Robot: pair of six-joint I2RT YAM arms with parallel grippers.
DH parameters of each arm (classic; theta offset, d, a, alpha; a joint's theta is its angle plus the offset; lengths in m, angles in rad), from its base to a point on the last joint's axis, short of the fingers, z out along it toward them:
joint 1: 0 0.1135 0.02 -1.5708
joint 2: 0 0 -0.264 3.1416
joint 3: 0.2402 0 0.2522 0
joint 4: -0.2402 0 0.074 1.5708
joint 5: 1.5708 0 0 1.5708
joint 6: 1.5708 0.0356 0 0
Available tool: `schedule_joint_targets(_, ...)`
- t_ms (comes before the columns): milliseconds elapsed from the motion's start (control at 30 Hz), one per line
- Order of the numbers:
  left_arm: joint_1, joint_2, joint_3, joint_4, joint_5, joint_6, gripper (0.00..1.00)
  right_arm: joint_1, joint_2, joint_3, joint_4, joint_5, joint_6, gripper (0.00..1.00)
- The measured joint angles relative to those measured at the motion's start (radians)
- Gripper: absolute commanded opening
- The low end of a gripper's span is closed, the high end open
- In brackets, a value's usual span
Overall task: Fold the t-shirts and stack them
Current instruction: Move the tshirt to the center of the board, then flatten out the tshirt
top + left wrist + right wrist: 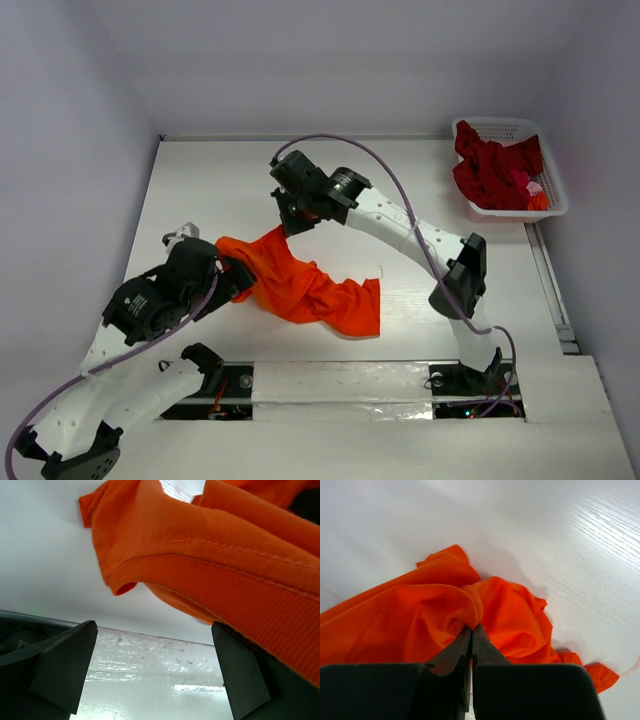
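The orange t-shirt (312,292) lies crumpled on the white table, one end lifted toward the back. My right gripper (291,222) is shut on a fold at that raised end; in the right wrist view the closed tips (471,628) pinch the orange cloth (415,615). My left gripper (236,278) is at the shirt's left edge and stands wide open (154,628). The shirt's ribbed hem (235,575) hangs above it and rests on one finger (242,675), with nothing between the jaws. Dark red t-shirts (494,168) lie heaped in the basket.
The white latticed basket (555,205) stands at the back right corner of the table. A raised rail (548,275) runs along the table's right edge. Both arm bases sit on a metal strip (340,382) at the near edge.
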Motion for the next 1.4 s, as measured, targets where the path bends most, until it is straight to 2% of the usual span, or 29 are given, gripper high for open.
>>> schedule_joint_targets(233, 0.0, 0.044, 0.006, 0.017, 0.087, 0.033, 0.99, -0.068, 0.138, 0.056, -0.015, -0.018, -0.004, 0.0)
schedule_joint_targets(633, 0.0, 0.141, -0.159, 0.042, 0.077, 0.084, 0.99, -0.216, 0.134, 0.076, -0.014, -0.039, 0.018, 0.0)
schedule_joint_targets(867, 0.0, 0.194, -0.163, 0.05, 0.098, 0.137, 0.99, -0.307, 0.134, 0.143, -0.018, -0.036, 0.01, 0.0)
schedule_joint_targets(1133, 0.0, 0.311, -0.196, 0.103, 0.305, 0.254, 0.99, -0.36, 0.134, 0.159, -0.025, -0.035, -0.01, 0.0)
schedule_joint_targets(1400, 0.0, 0.304, -0.241, 0.109, 0.484, 0.333, 0.99, -0.377, 0.134, 0.219, -0.048, -0.037, -0.02, 0.0)
